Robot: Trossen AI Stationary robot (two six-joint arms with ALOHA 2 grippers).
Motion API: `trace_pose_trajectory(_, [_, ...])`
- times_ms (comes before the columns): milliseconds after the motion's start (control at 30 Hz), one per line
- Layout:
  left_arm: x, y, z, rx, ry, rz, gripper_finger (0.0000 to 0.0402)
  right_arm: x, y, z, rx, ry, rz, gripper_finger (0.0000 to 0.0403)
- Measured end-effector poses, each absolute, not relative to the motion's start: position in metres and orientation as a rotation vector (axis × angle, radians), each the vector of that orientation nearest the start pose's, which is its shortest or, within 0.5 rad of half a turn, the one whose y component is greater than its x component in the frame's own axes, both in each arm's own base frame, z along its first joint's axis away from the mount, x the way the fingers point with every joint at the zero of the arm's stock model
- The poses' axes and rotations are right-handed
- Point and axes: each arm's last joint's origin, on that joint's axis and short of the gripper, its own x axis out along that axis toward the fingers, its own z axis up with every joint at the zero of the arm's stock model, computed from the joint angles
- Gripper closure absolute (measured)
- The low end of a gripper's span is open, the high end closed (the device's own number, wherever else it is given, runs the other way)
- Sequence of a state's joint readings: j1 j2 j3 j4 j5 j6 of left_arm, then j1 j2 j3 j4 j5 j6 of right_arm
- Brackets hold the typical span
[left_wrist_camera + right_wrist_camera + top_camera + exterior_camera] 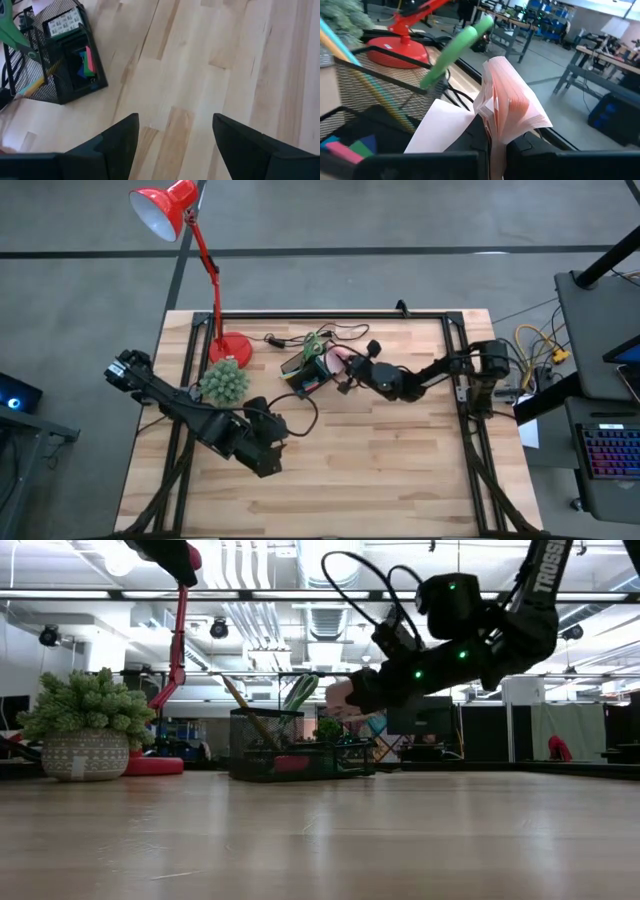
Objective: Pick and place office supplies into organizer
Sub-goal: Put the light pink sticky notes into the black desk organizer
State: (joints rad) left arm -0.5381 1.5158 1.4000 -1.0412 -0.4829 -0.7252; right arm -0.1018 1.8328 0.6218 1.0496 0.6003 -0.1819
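The black mesh organizer point(303, 375) stands on the table's far middle, beside the lamp base. Green-handled scissors point(455, 50) and a pencil point(35, 85) stand in it. A green-white patterned block point(64, 22) and small coloured pieces point(87, 62) lie in its compartments. My right gripper point(345, 370) reaches in from the table's right, just right of the organizer, shut on the pink sticky-note pad point(507, 105). My left gripper point(175, 135) hovers open over bare wood nearer the front, to the organizer's left, with nothing between its fingers. My right gripper pinches the pink pad by one edge point(496, 131) between its two fingers point(475, 137). The fingers lie nearly level, coming from the table's right. The pad stands up from the fingers with its free pages fanned out, lifted clear of the table point(340, 692) beside the organizer's right side.
A red desk lamp's base point(232, 348) and a potted green plant point(224, 382) stand left of the organizer. A black cable point(335, 332) runs behind it. Black frame rails point(460, 370) edge the tabletop. Bare wood point(400, 460) spreads across the front and right.
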Motion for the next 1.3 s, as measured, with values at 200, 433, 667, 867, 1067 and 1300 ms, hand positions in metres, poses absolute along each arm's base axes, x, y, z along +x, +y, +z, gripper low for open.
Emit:
trace_pose_trajectory(200, [0.259, -0.139, 0.313, -0.099, 0.946, 0.308, 0.0162, 0.324, -0.060, 0.125, -0.121, 0.219, -0.700, 0.0390])
trace_pose_trajectory(433, [0.259, -0.139, 0.313, -0.099, 0.945, 0.309, 0.0162, 0.337, -0.064, 0.116, -0.041, 0.202, -0.684, 0.0390])
trace_pose_trajectory(667, [0.259, -0.139, 0.310, -0.096, 0.950, 0.311, 0.0162, 0.349, -0.066, 0.104, -0.033, 0.219, -0.683, 0.0390])
trace_pose_trajectory(867, [0.258, -0.139, 0.307, -0.091, 0.959, 0.314, 0.0162, 0.348, -0.068, 0.105, -0.073, 0.228, -0.712, 0.0390])
trace_pose_trajectory(1067, [0.259, -0.139, 0.307, -0.091, 0.958, 0.314, 0.0162, 0.346, -0.072, 0.104, -0.104, 0.261, -0.729, 0.0390])
trace_pose_trajectory(1300, [0.259, -0.139, 0.307, -0.092, 0.958, 0.313, 0.0162, 0.346, -0.073, 0.103, -0.149, 0.282, -0.724, 0.0371])
